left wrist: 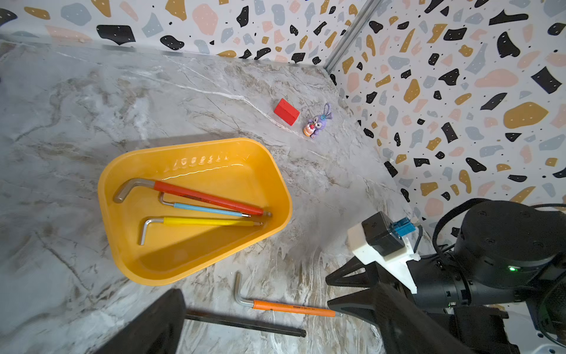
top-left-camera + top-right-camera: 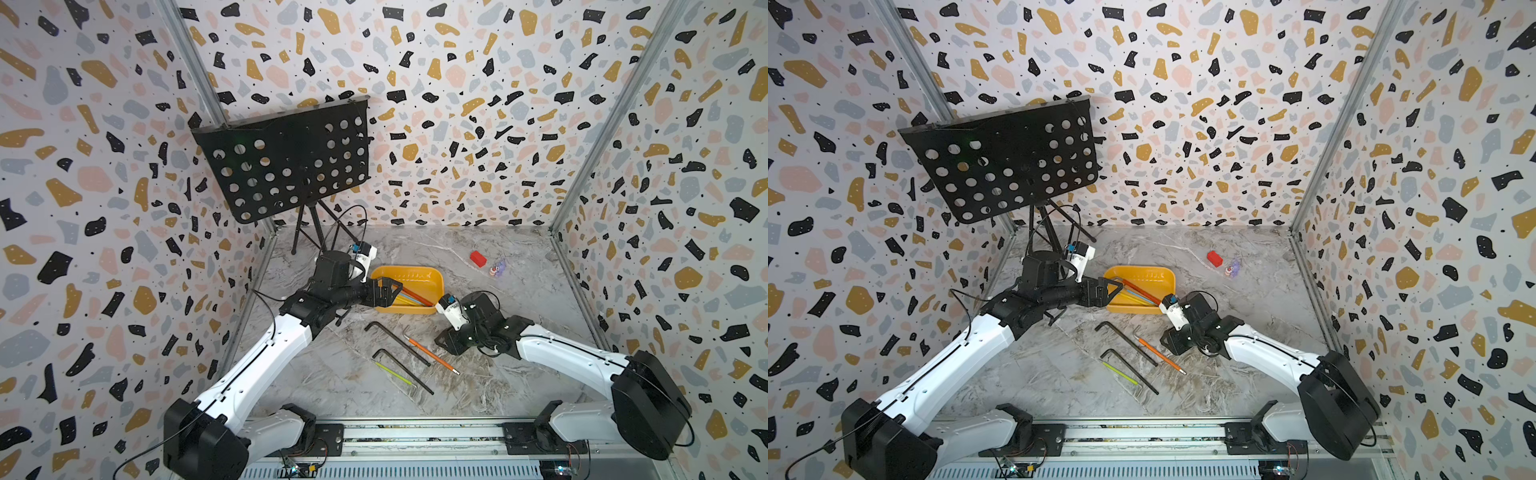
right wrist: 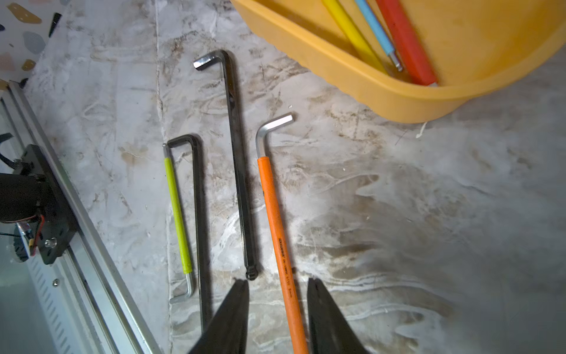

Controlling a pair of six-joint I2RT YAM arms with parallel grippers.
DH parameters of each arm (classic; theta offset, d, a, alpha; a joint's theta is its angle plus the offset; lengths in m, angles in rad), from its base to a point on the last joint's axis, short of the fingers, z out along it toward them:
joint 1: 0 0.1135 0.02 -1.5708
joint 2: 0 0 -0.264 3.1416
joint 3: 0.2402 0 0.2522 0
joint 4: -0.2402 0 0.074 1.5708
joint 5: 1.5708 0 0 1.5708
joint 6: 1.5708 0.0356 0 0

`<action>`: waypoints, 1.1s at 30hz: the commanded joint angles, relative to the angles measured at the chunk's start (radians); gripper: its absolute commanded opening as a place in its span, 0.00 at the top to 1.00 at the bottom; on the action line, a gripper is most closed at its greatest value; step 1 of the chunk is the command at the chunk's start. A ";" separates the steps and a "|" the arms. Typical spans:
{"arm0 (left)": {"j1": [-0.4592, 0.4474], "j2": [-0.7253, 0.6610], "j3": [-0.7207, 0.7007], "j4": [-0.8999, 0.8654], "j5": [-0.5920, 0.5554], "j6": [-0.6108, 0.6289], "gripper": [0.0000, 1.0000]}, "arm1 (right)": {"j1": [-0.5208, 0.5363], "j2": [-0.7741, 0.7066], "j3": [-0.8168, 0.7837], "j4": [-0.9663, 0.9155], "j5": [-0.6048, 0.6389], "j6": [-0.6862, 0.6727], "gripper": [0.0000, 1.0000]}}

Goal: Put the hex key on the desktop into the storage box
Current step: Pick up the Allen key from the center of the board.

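Right gripper [image 3: 277, 286], jaws apart, straddles the orange-sleeved, silver-ended hex key [image 3: 272, 208].

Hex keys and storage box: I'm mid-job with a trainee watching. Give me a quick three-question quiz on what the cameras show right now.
1. How many hex keys lie in the storage box?
2. True or false: four hex keys lie on the desktop, outside the box.
3. Which colour of hex key lies between the open fingertips of the right gripper? A. green B. orange C. black

Key: 1. three. 2. true. 3. B, the orange hex key.
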 commanded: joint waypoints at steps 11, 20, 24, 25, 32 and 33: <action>0.000 -0.009 0.024 0.020 -0.031 0.029 0.00 | 0.118 0.132 0.115 -0.067 0.120 -0.016 0.61; 0.001 -0.023 0.024 0.011 -0.048 0.034 0.00 | 0.162 0.226 0.171 -0.116 0.174 -0.053 0.63; 0.000 -0.027 0.024 0.006 -0.056 0.033 0.00 | 0.165 0.256 0.165 -0.093 0.176 -0.047 0.63; 0.000 -0.026 0.026 0.002 -0.056 0.034 0.00 | 0.166 0.263 0.165 -0.088 0.174 -0.044 0.63; 0.000 -0.026 0.029 -0.002 -0.060 0.037 0.00 | 0.173 0.301 0.167 -0.061 0.175 -0.031 0.64; 0.000 -0.025 0.029 -0.002 -0.060 0.035 0.00 | 0.173 0.305 0.166 -0.057 0.181 -0.025 0.64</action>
